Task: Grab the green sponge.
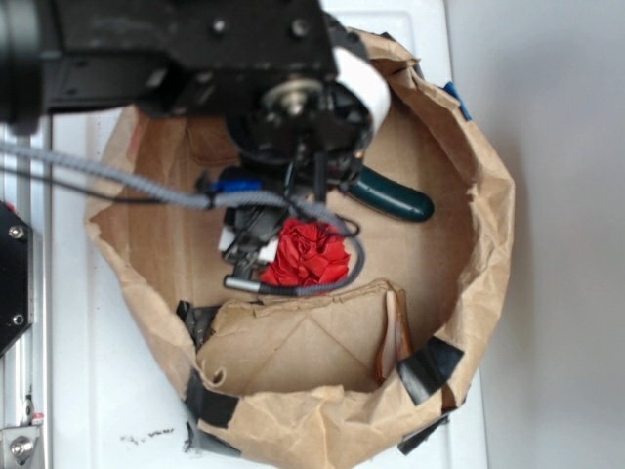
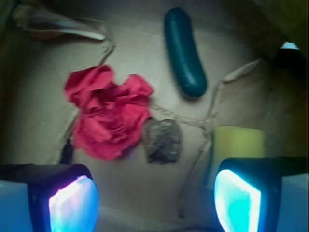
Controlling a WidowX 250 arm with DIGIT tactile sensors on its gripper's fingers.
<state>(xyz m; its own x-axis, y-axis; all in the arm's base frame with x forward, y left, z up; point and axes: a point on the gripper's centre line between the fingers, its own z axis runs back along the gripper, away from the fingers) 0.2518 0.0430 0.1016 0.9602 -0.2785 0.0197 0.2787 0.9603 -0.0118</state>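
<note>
The green sponge point(image 2: 239, 141), a yellow foam block with a thin greenish left edge, lies on the paper floor at the wrist view's right, just above my right fingertip, which covers its lower part. My gripper point(image 2: 154, 203) is open, and only bare paper lies between its glowing pads point(image 2: 73, 205). In the exterior view the arm hides the sponge. There the gripper point(image 1: 256, 256) hangs low inside the brown paper bag point(image 1: 488, 186), next to the red cloth.
A crumpled red cloth point(image 2: 108, 116) lies left of centre, also the red cloth point(image 1: 308, 256). A small dark grey scrap point(image 2: 163, 140) sits beside it. A dark green cucumber-shaped oblong point(image 2: 184, 50), also the oblong point(image 1: 395, 198), rests farther back. The bag's walls ring everything.
</note>
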